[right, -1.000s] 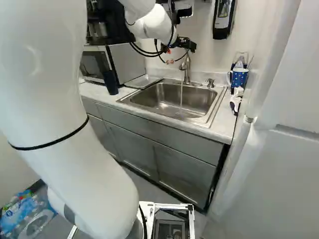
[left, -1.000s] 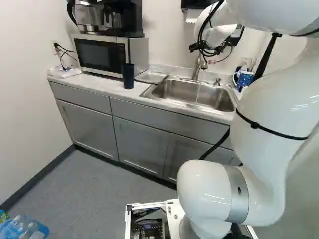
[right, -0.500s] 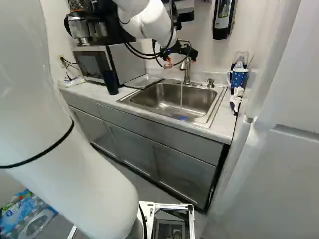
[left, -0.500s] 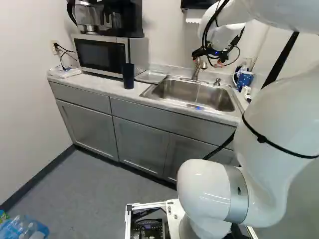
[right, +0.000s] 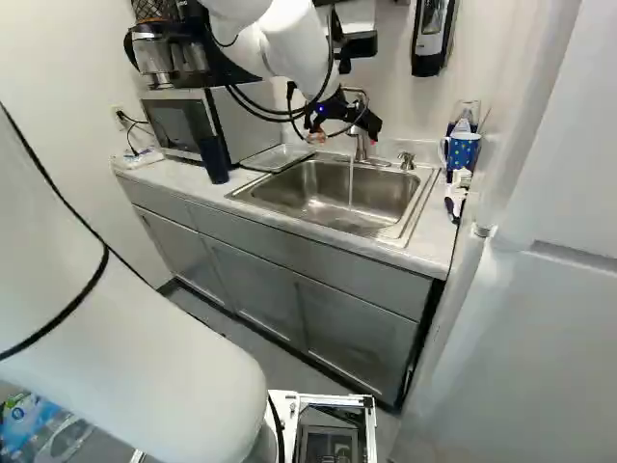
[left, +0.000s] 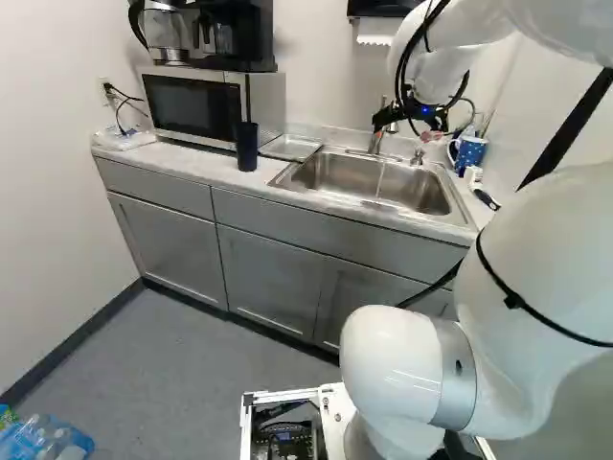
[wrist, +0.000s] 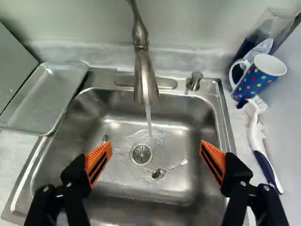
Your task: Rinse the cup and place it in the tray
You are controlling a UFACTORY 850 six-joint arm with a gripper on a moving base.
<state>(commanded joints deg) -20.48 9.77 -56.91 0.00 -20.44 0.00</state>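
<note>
Arm (left: 536,278) lower than moment ago; gripper (wrist: 155,147) wide open, empty over sink (wrist: 117,176). Dark cup (left: 246,149) by microwave (left: 192,103), dotted mug (wrist: 255,84) across sink from tray (wrist: 42,99); cannot tell which is meant. Best straddle it squarely, grip firmly, clear tap (wrist: 145,77).

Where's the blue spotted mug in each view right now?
Left base view: blue spotted mug at the right, past the sink.
Right base view: at the right, just beyond the scrub brush.
Wrist view: by the brush's bristle end.
Shared landmark: the running faucet.
</note>
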